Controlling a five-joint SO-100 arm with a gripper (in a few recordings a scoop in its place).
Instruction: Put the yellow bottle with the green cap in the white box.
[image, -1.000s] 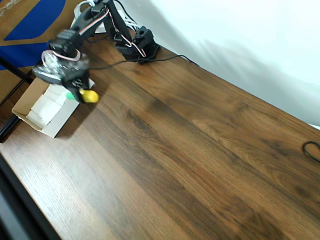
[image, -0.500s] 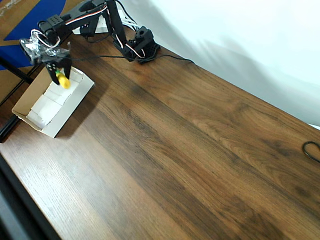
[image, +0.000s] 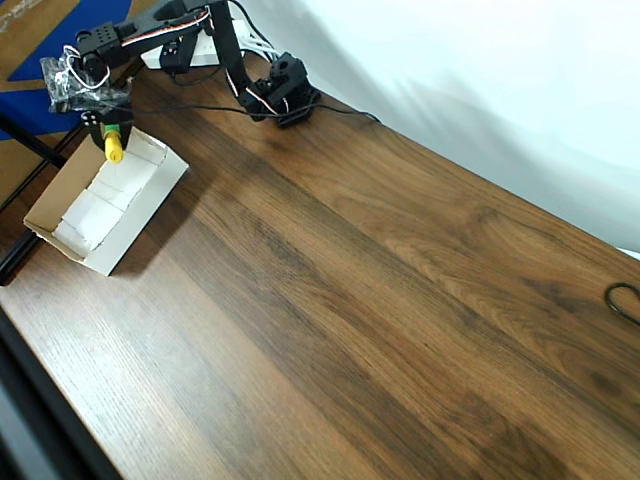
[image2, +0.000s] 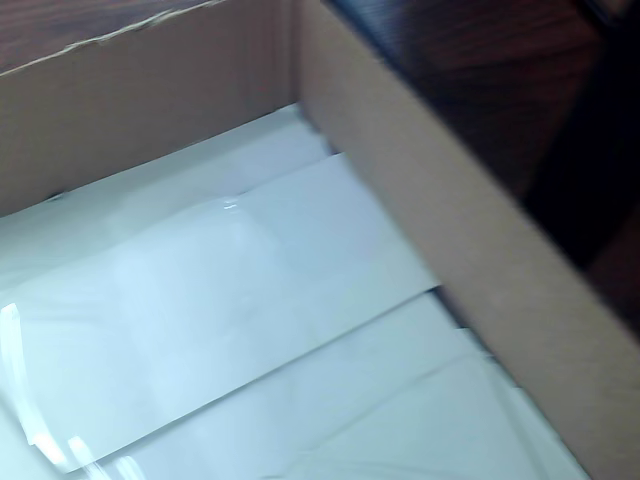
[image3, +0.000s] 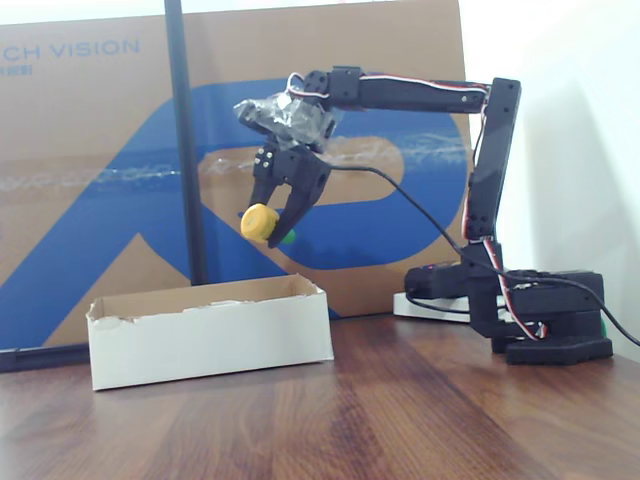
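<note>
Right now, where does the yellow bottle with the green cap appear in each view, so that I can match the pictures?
Overhead view: the yellow bottle is at upper left, in the end effector, over the far end of the white box.
Fixed view: the bottle is left of centre, held above the box.
Wrist view: no bottle here.
Shared landmark: the box's tan wall.

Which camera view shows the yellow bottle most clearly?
The fixed view: the yellow bottle hangs in the end effector above the white box, seen from the side. The overhead view shows it small over the box's end.
</note>
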